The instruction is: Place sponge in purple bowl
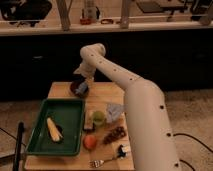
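Note:
The purple bowl (77,89) stands at the far left corner of the wooden table (107,92). A pale blue-grey piece that looks like the sponge (83,89) lies in the bowl. My gripper (81,80) hangs just above the bowl, and the white arm reaches in from the lower right. I cannot tell whether the gripper still touches the sponge.
A green tray (70,115) with a corn cob (53,129) sits at the front left. A green cup (99,117), a blue-grey cloth (114,111), grapes (114,134), a red-orange fruit (90,142) and a fork (102,161) lie in front of the bowl. A dark counter stands behind the table.

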Available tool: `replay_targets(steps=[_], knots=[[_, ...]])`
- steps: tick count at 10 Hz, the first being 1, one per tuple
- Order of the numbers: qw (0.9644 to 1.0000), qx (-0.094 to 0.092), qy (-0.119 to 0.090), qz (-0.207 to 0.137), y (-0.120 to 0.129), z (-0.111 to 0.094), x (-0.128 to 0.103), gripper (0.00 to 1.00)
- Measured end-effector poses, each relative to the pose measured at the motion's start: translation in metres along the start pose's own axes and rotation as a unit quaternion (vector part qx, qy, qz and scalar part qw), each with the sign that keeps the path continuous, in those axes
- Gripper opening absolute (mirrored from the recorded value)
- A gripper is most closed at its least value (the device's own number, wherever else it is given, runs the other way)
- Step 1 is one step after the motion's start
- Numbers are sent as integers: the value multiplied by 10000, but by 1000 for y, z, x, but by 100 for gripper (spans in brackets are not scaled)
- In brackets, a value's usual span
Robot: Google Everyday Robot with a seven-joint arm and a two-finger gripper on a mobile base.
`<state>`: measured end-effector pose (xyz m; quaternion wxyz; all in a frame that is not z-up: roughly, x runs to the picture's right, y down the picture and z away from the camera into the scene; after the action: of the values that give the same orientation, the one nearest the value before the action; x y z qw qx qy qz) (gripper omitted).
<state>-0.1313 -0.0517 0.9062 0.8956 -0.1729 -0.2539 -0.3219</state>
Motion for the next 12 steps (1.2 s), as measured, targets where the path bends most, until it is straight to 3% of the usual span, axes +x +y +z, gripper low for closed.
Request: replay_targets(steps=[12], knots=[[10000, -62, -45, -50, -1, 0, 2, 80]])
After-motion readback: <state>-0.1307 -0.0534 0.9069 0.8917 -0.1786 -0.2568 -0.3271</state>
